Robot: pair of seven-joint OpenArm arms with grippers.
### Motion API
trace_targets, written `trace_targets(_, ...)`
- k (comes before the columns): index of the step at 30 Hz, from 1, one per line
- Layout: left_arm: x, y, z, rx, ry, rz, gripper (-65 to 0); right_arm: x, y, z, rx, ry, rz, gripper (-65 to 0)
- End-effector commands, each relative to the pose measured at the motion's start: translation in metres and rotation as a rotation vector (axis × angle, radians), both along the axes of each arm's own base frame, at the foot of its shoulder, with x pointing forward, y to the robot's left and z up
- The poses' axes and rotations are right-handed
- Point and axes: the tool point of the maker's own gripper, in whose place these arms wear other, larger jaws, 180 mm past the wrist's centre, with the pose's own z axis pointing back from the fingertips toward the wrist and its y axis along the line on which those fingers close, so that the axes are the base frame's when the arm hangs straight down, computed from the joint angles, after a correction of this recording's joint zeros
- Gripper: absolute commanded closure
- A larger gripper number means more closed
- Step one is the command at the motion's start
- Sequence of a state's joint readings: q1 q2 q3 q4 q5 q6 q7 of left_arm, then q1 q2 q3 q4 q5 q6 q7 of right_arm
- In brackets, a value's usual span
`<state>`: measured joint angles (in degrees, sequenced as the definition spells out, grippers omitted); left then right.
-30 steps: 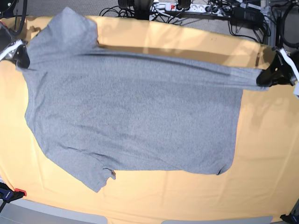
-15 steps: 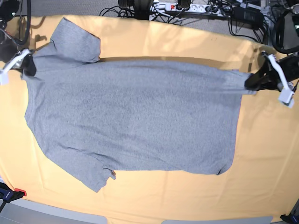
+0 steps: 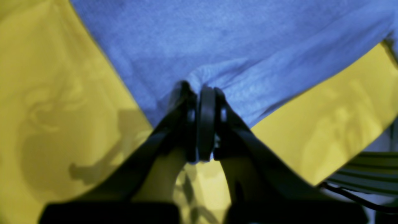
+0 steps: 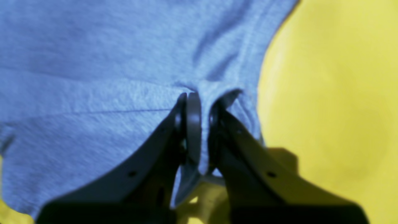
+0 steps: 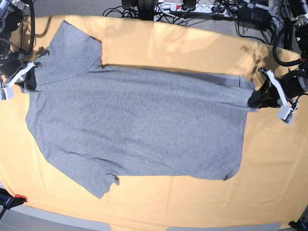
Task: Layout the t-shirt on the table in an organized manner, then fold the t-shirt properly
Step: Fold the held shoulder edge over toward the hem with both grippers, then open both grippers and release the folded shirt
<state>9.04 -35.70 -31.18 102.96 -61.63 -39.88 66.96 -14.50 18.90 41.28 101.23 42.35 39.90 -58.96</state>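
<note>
Grey t-shirt (image 5: pixel 139 127) spread flat across centre of yellow table (image 5: pixel 274 173), left gripper (image 5: pixel 253 98) pinching its hem at frame right, right gripper (image 5: pixel 30 81) pinching its shoulder edge at frame left

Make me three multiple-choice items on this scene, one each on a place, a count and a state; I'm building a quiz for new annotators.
1. Where does the left pincer grip the t-shirt?
A. at its edge on the base view's right
B. at its middle
C. at the near sleeve

2. How many garments lie on the table?
A. three
B. two
C. one

3. How do the right pincer's jaws stand?
A. wide open above bare cloth
B. shut on the shirt's fabric
C. shut on a cable

Key: 1 A, the base view shows it at that edge; 2 C, only the grey shirt is there; 3 B, the right wrist view shows fabric pinched between the jaws.
</note>
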Motion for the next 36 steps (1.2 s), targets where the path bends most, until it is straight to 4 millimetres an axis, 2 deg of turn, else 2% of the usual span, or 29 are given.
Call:
trace_targets(1, 0.006, 0.001, 0.015, -0.006, -0.054, -0.006, 0.0, 0.010, -0.003, 0.017, -0.013, -0.068, 0.008, 0.0)
trace_targets(7, 0.008, 0.006, 0.012, 0.030, -0.055, 0.008, 0.0, 0.012, -0.008, 0.018, -0.045, -0.075, -0.002, 0.0)
trace_targets(20, 0.012, 0.004, 0.018, 0.006, -0.089, 0.012, 0.0, 0.022, -0.010, 0.027, -0.047, -0.121, -0.010, 0.0)
trace_targets(21, 0.012, 0.004, 0.018, 0.005, -0.089, 0.012, -4.5, 0.024, -0.010, 0.029, -0.047, -0.126, -0.011, -2.5)
trace_targets(25, 0.012, 0.007, 0.020, 0.021, -0.089, 0.009, -39.7, 0.034, -0.019, 0.039, -0.042, -0.150, -0.070, -31.2)
trace_targets(26, 0.012, 0.009, 0.021, 0.029, -0.089, 0.008, -44.9, 0.035, -0.022, 0.041, -0.047, -0.148, -0.076, -34.8)
trace_targets(27, 0.012, 0.010, 0.021, 0.038, -0.088, 0.007, -47.8, 0.036, -0.025, 0.044, -0.055, -0.145, -0.077, -35.4)
trace_targets(31, 0.015, 0.020, 0.018, 0.069, -0.070, 0.053, -48.1, 0.032, -0.023, 0.057, -0.040, -0.134, -0.038, -35.3)
trace_targets(36, 0.015, 0.020, 0.018, 0.069, -0.068, 0.056, -48.1, 0.003, -0.013, 0.057, 0.092, -0.108, -0.005, -35.3)
